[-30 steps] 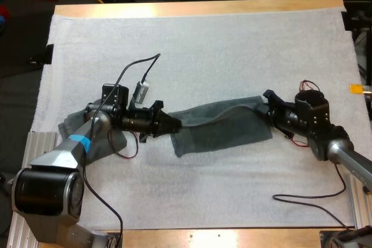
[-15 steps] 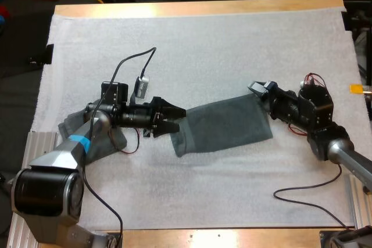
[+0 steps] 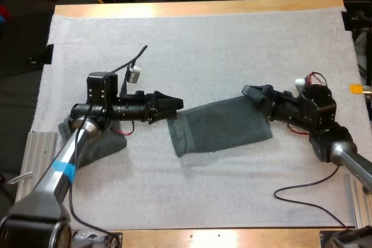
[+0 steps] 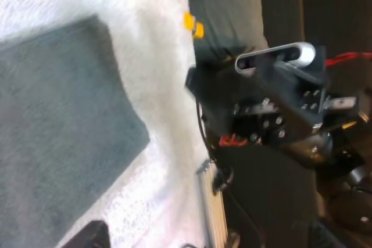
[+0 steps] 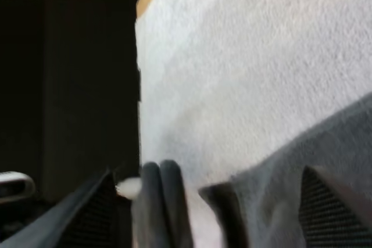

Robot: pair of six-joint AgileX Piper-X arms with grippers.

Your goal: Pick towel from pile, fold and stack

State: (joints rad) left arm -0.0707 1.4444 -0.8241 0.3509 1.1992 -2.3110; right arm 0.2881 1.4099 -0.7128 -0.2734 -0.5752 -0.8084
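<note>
One towel (image 3: 221, 127) lies folded flat on the mat (image 3: 203, 45) between my tools; my left tool (image 3: 173, 108) and right tool (image 3: 253, 92) are both apart, holding nothing; the towels at the left are already folded and stacked

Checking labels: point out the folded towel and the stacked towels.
folded towel (image 3: 224, 126), high view, middle of its top face.
stacked towels (image 3: 106, 146), high view, their exposed right side.
</note>
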